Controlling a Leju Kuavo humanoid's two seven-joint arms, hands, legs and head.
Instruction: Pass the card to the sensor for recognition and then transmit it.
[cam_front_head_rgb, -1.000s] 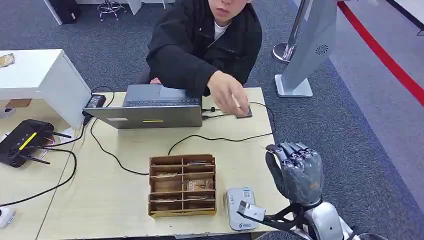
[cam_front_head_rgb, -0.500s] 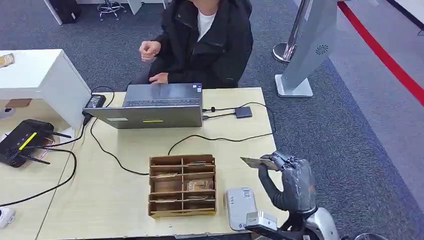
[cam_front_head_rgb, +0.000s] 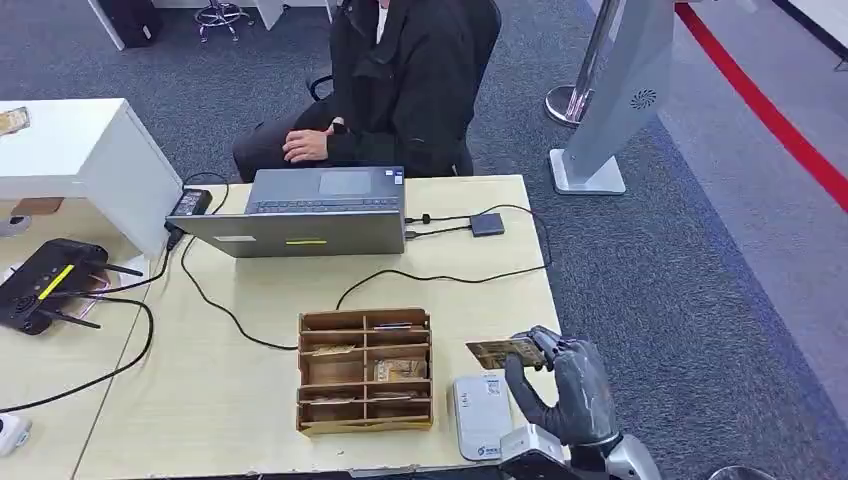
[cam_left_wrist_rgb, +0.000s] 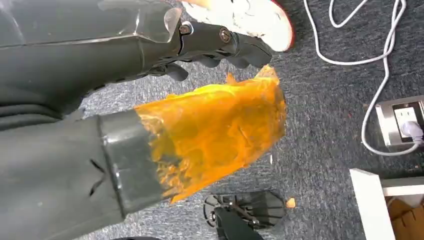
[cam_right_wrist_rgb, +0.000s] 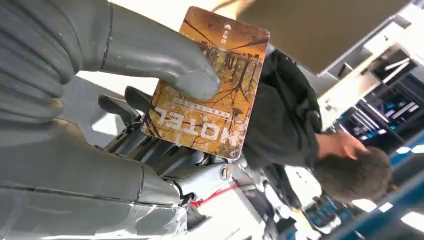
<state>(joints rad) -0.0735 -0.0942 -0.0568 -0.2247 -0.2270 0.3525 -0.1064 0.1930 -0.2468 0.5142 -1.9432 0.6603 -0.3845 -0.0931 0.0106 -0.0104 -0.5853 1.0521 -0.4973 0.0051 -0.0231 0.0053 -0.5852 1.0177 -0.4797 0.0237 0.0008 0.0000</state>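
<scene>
- Pinching the hotel key card (cam_front_head_rgb: 503, 351) between thumb and fingers, the right robot hand (cam_front_head_rgb: 560, 385) holds it roughly flat, near the worktop's (cam_front_head_rgb: 250, 400) front right corner, just above and beside the white card sensor (cam_front_head_rgb: 479, 415); judged, that keeps its face ready for reading.
- Sensor's front end is partly covered by the wrist.
- Left robot hand (cam_left_wrist_rgb: 215, 42) hangs over carpet; its fingers look extended, but whether they are apart or together I cannot tell.
- Person (cam_front_head_rgb: 400, 80) sits beyond the laptop (cam_front_head_rgb: 300, 215), cut off at the top.

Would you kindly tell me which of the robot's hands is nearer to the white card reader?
Right. The right hand holds the card just above the white card reader; the left hand hangs over the carpet.
</scene>
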